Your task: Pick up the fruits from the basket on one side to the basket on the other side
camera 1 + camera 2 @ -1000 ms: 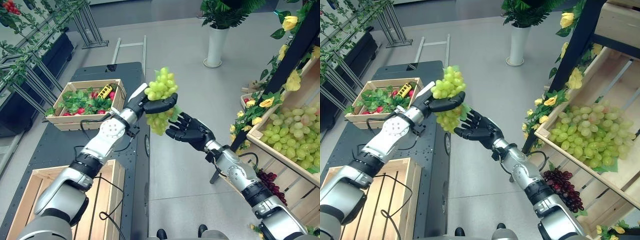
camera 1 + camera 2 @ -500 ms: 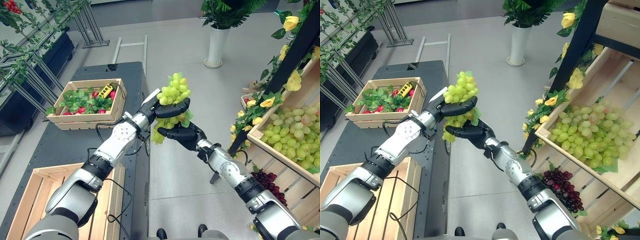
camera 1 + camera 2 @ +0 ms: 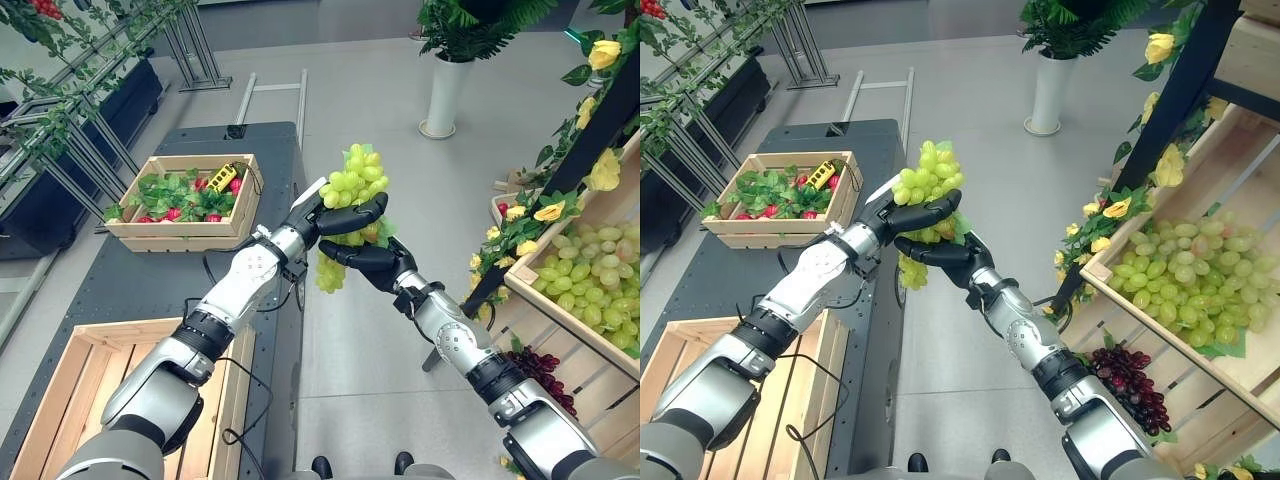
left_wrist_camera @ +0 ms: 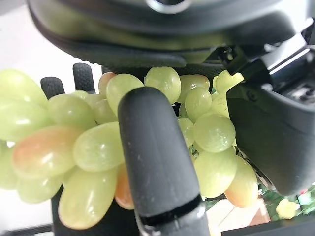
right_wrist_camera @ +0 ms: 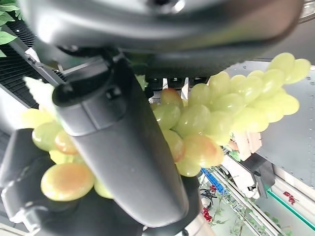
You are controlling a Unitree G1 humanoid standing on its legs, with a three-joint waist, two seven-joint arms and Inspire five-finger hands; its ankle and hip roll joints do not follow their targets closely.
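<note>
A bunch of green grapes (image 3: 352, 183) hangs in the air above the floor, just past the dark table's right edge. My left hand (image 3: 322, 214) is shut on its upper part, with the thumb (image 4: 152, 157) curled across the grapes. My right hand (image 3: 368, 262) sits directly below the left hand and against the bunch. Its thumb (image 5: 123, 147) lies over the grapes and its fingers cup them from underneath. The tail of the bunch (image 3: 912, 272) dangles below both hands.
On the dark table (image 3: 120, 285) stand an empty wooden crate (image 3: 235, 375) near me and a crate of leaves and red fruit (image 3: 242, 200) farther off. At the right, a shelf crate (image 3: 1105, 285) holds green grapes, with dark grapes (image 3: 1130, 385) below. A white plant vase (image 3: 445, 95) stands behind.
My left hand carried the bunch a little to the right. My right hand, apart and open a second ago, came in under the bunch and is still open.
</note>
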